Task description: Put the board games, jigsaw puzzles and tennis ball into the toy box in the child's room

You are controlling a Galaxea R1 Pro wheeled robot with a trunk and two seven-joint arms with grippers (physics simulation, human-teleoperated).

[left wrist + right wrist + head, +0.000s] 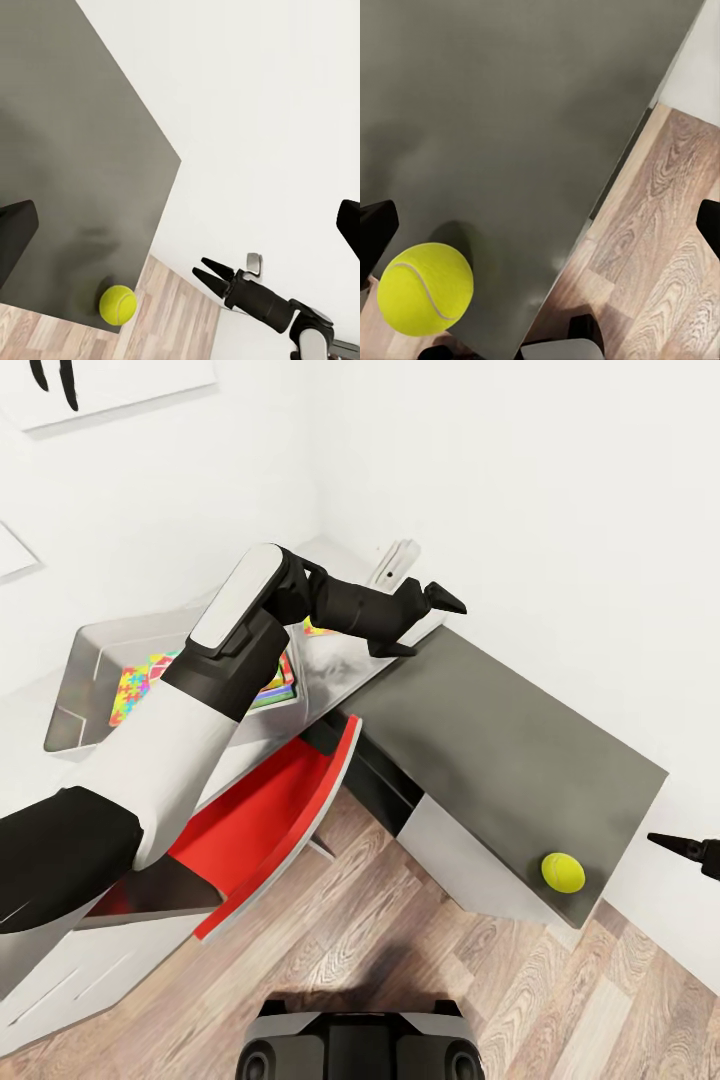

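A yellow-green tennis ball (563, 872) (118, 304) (425, 289) lies on the lower dark grey desk (500, 750), close to its near corner. My right gripper (688, 849) (212, 275) hovers to the right of the ball, past the desk's edge, open and empty, its fingers (375, 232) wide apart. My left gripper (435, 625) is open and empty above the seam between the pale table (335, 665) and the dark desk. The light grey toy box (90, 650) stands on the table, holding a colourful jigsaw puzzle (130, 690) and flat game boxes (282, 685) partly hidden by my left arm.
A red-lined chair (270, 810) with a grey rim stands in front of the table, under my left arm. White walls close in behind and to the right of both desks. Wood-plank floor (430, 960) lies open ahead of my base (360, 1045).
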